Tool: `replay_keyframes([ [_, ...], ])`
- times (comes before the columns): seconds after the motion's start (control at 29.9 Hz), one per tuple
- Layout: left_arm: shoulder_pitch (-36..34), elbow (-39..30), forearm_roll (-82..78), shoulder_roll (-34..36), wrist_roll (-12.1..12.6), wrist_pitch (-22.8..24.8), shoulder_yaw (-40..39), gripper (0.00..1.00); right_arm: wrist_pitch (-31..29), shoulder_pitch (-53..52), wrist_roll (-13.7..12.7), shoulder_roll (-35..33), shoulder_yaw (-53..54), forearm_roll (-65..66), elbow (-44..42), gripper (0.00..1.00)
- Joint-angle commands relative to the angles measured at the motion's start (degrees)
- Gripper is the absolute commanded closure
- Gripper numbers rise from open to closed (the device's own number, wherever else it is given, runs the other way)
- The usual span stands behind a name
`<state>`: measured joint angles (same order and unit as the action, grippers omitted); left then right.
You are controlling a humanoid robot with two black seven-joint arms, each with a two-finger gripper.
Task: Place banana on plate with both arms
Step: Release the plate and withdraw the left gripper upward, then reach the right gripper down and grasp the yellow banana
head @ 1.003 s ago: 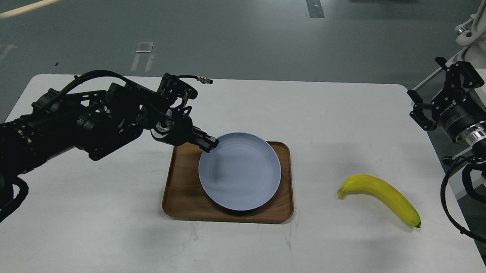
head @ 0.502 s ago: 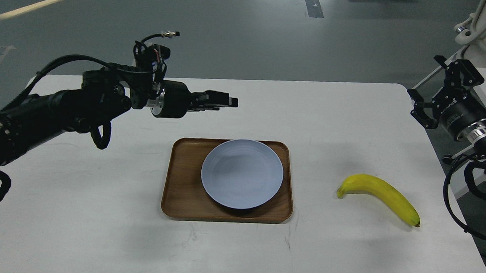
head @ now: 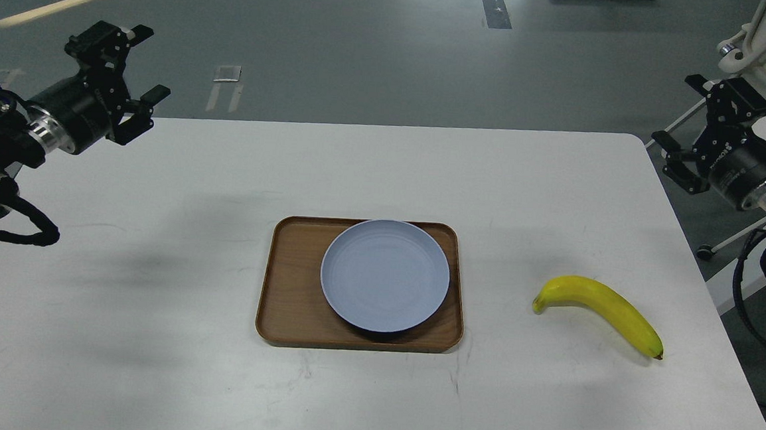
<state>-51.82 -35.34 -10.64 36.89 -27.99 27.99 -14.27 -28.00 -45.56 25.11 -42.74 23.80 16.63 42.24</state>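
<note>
- Your left end effector (head: 128,83) hangs above the worktop's (head: 149,334) far left corner, fingers apart and empty, well away from everything.
- Centre: the plate (head: 385,284) sits bare on the brown tray (head: 288,302), ready to receive.
- Right of the tray, the banana (head: 600,309) lies flat on the worktop, stem toward the plate, untouched.
- Your right end effector (head: 683,143) hovers off the far right edge, fingers apart, holding nothing.
- The pick has not begun, by the look of it; next, likely bring the right arm down over the banana's middle. Nothing blocks the path; only the tray's raised lip needs clearing.
</note>
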Motion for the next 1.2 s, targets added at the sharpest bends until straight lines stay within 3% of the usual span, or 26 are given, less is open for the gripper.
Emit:
replay_keyframes([
  [0.0,2.0,-0.3,0.1,0.7,0.0,0.0,-2.7,0.02,0.0,-4.8,0.0,-4.6,-2.0,15.7,7.1,0.00],
  [0.03,2.0,-0.3,0.1,0.7,0.0,0.0,-2.7,0.02,0.0,-4.8,0.0,-4.6,-2.0,15.7,7.2,0.00],
  [0.17,1.7,-0.3,0.1,0.6,0.0,0.0,-2.8,0.02,0.0,-12.0,1.0,-8.1,-5.1,40.4,15.7,0.00],
  [0.2,1.6,-0.4,0.1,0.6,0.0,0.0,-2.9,0.02,0.0,-14.2,2.6,-8.1,-7.9,47.5,17.8,0.00],
  [0.4,1.6,-0.6,0.1,0.7,0.0,0.0,-2.9,0.02,0.0,-21.8,2.9,-10.9,-21.8,74.0,29.9,0.00],
  [0.57,1.8,-0.6,0.0,0.7,0.0,0.0,-2.8,0.02,0.0,-21.1,2.9,-11.0,-24.0,92.7,31.0,0.00],
  [0.87,1.7,-0.6,0.1,0.7,0.0,0.0,-2.9,0.02,0.0,-14.2,2.9,-6.2,-24.2,102.9,24.8,0.00],
  [1.17,1.7,-0.6,0.1,0.9,0.0,0.0,-2.9,0.02,0.0,-11.7,2.9,-0.5,-24.4,103.0,20.7,0.00],
])
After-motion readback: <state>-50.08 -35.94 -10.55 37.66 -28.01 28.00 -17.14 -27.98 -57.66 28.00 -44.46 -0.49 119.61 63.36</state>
